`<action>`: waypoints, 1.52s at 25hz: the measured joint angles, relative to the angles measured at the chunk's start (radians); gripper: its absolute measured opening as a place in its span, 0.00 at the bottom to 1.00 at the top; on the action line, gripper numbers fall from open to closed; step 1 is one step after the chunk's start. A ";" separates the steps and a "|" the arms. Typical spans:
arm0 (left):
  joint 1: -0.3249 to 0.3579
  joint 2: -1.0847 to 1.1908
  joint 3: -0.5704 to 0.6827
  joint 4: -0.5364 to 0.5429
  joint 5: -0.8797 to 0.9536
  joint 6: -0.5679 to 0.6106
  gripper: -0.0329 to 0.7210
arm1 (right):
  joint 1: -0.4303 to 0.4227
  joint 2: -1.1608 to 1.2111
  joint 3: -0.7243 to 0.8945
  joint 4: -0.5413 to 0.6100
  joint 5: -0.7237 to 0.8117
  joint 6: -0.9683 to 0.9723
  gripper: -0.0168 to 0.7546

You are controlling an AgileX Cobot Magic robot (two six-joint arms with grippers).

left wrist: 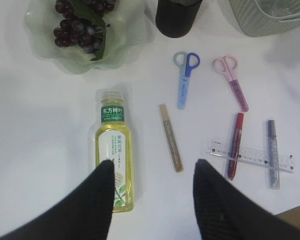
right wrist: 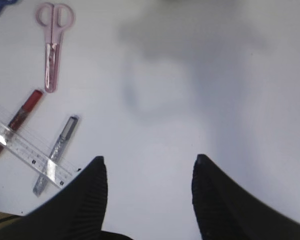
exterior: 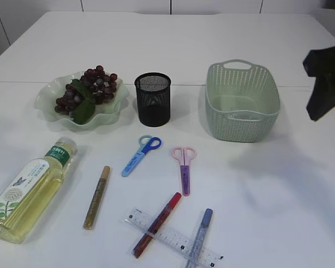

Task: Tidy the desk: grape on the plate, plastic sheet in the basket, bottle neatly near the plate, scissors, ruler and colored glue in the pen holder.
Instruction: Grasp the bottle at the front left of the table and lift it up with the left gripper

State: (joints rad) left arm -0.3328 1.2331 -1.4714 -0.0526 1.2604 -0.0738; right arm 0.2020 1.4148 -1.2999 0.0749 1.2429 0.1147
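Grapes (exterior: pixel 86 92) lie on the green plate (exterior: pixel 44 100). A yellow bottle (exterior: pixel 28 190) lies on its side at the front left. Blue scissors (exterior: pixel 140 155), pink scissors (exterior: pixel 184 167), gold glue (exterior: pixel 96 196), red glue (exterior: pixel 157 223), silver glue (exterior: pixel 199 237) and a clear ruler (exterior: pixel 173 237) lie on the table. The black mesh pen holder (exterior: pixel 153 99) stands empty. My left gripper (left wrist: pixel 152 167) is open above the bottle (left wrist: pixel 114 150) and the gold glue (left wrist: pixel 170 145). My right gripper (right wrist: pixel 149 160) is open over bare table, right of the ruler (right wrist: pixel 30 152); it also shows in the exterior view (exterior: pixel 318 84).
A green basket (exterior: pixel 243 100) stands at the back right, with something pale and clear at its bottom. The red glue and the silver glue cross the ruler at the front edge. The left gripper is out of the exterior view.
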 joint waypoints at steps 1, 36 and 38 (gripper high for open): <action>0.000 0.000 0.000 0.000 0.000 0.000 0.58 | 0.000 -0.024 0.031 0.000 0.000 0.000 0.59; 0.063 0.577 0.159 0.164 -0.086 -0.053 0.82 | 0.000 -0.277 0.165 0.037 0.001 -0.020 0.59; 0.073 0.586 0.159 0.140 -0.100 -0.023 0.82 | 0.000 -0.277 0.165 0.037 0.001 -0.020 0.59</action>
State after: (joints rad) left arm -0.2597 1.8193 -1.3125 0.0878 1.1608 -0.0967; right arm 0.2020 1.1374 -1.1349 0.1124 1.2436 0.0952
